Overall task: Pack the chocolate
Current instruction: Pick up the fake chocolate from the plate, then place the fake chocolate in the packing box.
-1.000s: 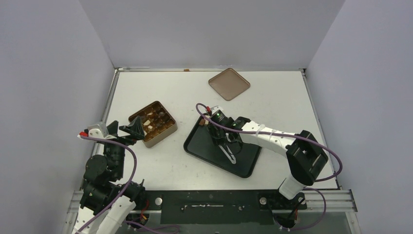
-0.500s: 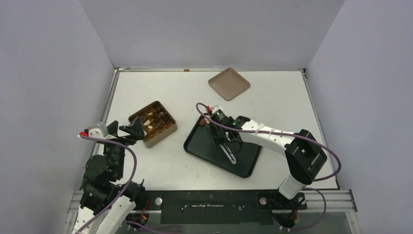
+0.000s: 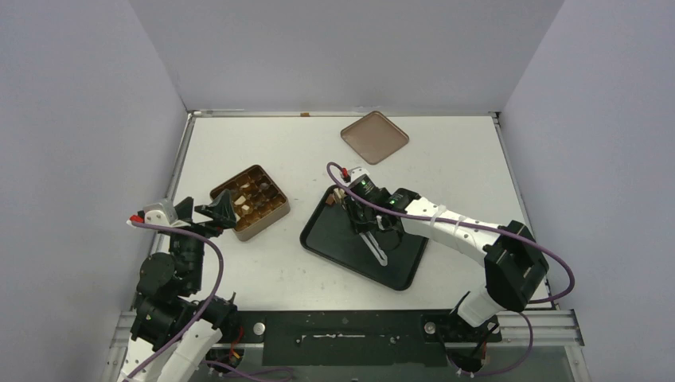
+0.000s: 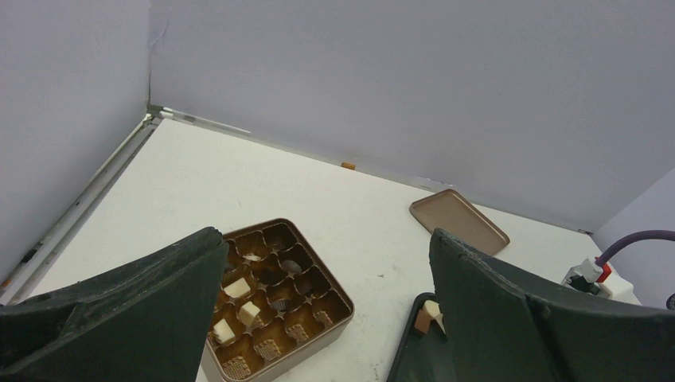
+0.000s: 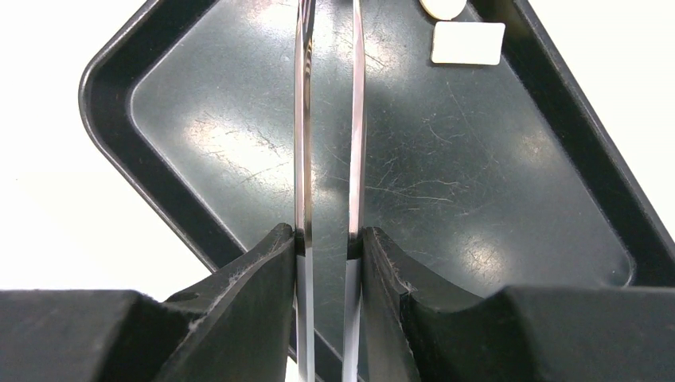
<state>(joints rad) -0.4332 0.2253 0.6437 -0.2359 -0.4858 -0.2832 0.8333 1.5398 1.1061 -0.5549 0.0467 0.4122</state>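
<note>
My right gripper (image 5: 329,239) hovers over the black tray (image 5: 477,199), shut on a pair of metal tweezers (image 5: 357,119) whose two blades run parallel with a narrow gap; their tips are cut off at the top edge. In the top view the tweezers (image 3: 376,248) point toward the back left corner of the tray (image 3: 334,239). Two white chocolate pieces (image 5: 468,42) lie in the tray's corner. The gold-brown tin (image 3: 249,202) holds several white and dark chocolates (image 4: 239,288). My left gripper (image 4: 325,236) stands wide open and empty, near the tin.
The flat brown lid (image 3: 374,137) lies at the back of the table, right of centre. White walls close the table on three sides. Purple cables loop along both arms.
The right gripper has squeezed the tweezers' blades closer together, and its wrist has shifted slightly toward the back right. The left arm has not moved.
</note>
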